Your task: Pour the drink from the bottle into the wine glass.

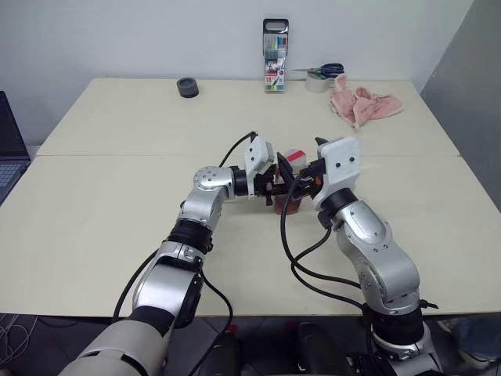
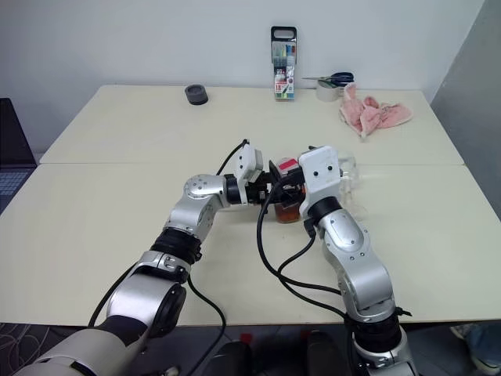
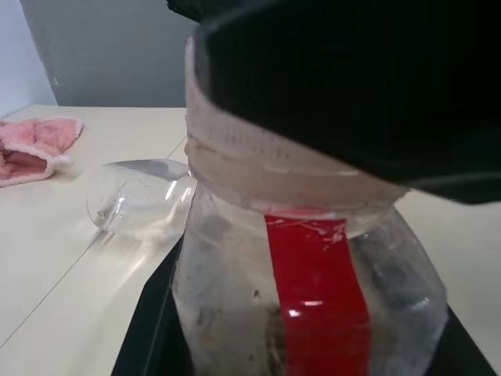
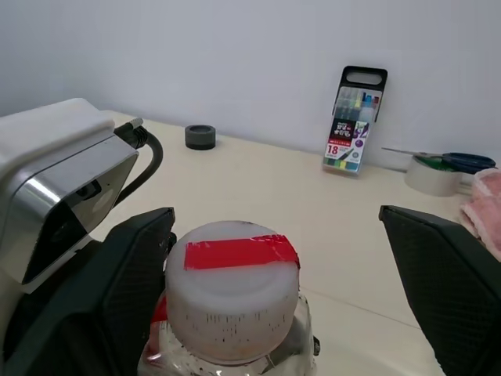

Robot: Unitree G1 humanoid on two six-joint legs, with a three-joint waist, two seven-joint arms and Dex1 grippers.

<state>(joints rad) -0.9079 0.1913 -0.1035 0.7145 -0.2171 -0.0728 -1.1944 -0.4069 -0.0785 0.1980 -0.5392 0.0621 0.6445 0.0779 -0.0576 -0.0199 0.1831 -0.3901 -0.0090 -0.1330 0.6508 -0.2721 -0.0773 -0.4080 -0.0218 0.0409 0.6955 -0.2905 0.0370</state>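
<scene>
The small clear plastic bottle [image 2: 286, 197] with a whitish screw cap, a red tape strip and reddish-brown drink [image 2: 287, 211] in its lower part is seen upright on the pale cream surface [image 1: 117, 219], near the middle, between the two arms. The left pincer [image 1: 272, 186] is clenched on the bottle body, reaching in level from the left side; in the left wrist view the bottle wall with its red strip [image 3: 317, 290] is pressed close between the black fingers. The right pincer [image 4: 274, 290] is positioned at the cap, its black fingers [image 4: 117, 290] spread wide on either side of the cap [image 4: 233, 282] with a clear gap on the far side, so it is released. The clear wine glass [image 3: 137, 205] is seen just beyond the bottle, towards the right arm; it lies on its side. At the far edge of the surface a tall marker case [image 1: 275, 58], a roll of tape [image 1: 317, 82] with blue-handled scissors [image 1: 329, 70], a pink cloth [image 1: 362, 103] and a small dark round object [image 1: 187, 87] are noted.
</scene>
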